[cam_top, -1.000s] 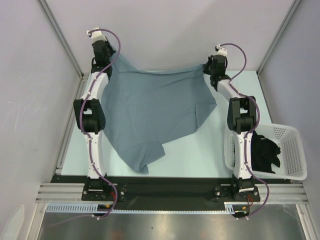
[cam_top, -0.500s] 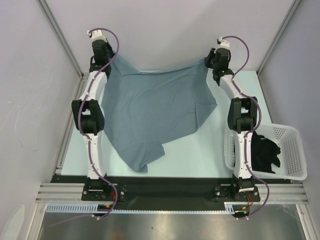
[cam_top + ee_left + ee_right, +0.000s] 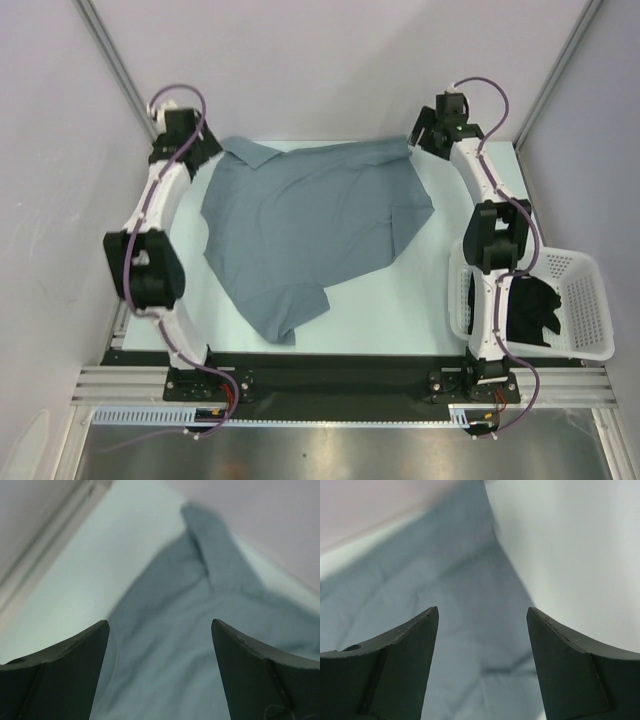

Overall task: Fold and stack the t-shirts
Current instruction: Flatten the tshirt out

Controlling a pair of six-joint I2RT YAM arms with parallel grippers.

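The slate grey-blue t-shirt (image 3: 310,225) lies spread across most of the table's depth, a folded-over corner at the back left and a folded flap on its right side. My left gripper (image 3: 207,152) hovers open above its back left corner; the left wrist view shows the cloth (image 3: 200,630) below and free of the open gripper (image 3: 160,627). My right gripper (image 3: 420,137) stands open over the back right corner, and in its wrist view the shirt (image 3: 445,580) lies under the open gripper (image 3: 482,612). The black t-shirt (image 3: 535,310) sits crumpled in the basket.
A white lattice basket (image 3: 590,300) stands at the table's right front, beside the right arm's base. Pale walls and metal frame posts close in the back and sides. Bare pale table (image 3: 400,300) shows in front of the shirt.
Both grippers have opened and let go of the grey-blue shirt's back corners. Its raised back edge has dropped flat onto the table. The left arm swung outward to the left.
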